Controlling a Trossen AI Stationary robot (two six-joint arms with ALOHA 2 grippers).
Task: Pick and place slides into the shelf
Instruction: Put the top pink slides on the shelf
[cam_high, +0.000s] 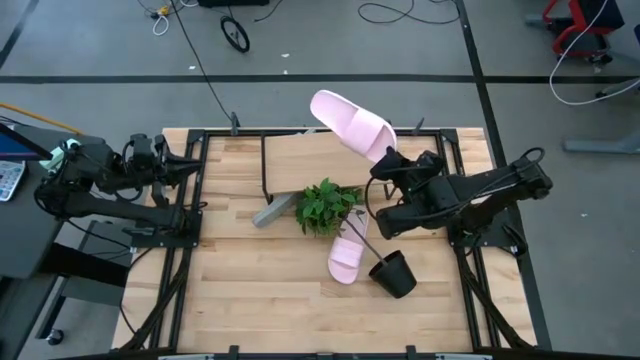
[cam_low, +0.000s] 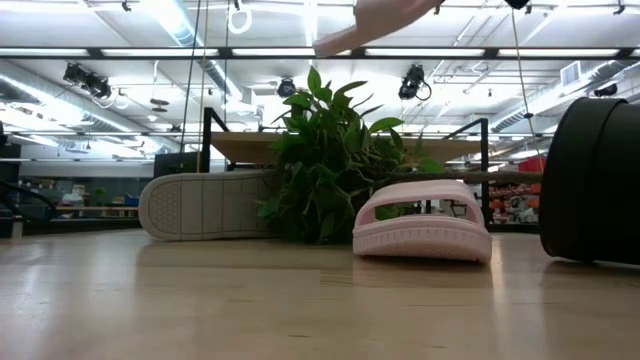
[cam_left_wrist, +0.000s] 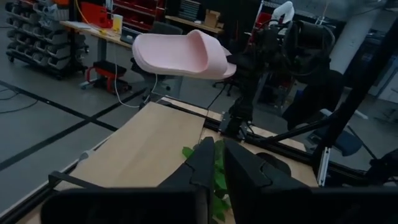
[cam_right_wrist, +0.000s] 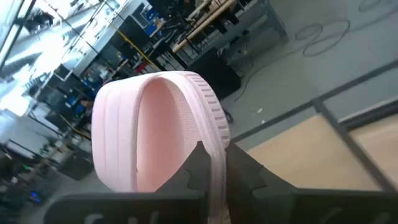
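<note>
One pale pink slide (cam_high: 352, 124) hangs raised in the air above the far edge of the shelf (cam_high: 300, 160). A second pink slide (cam_high: 348, 253) lies on the table. A grey slide (cam_high: 273, 210) lies tipped on its side by the shelf.

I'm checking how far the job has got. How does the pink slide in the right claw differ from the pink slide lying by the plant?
The held pink slide is off the table, pinched by its edge in the right claw; the other pink slide lies flat on the tabletop, ungripped. The held one hangs above the shelf; the other rests between the plant and the tipped black pot. Both look alike in colour and shape.
</note>
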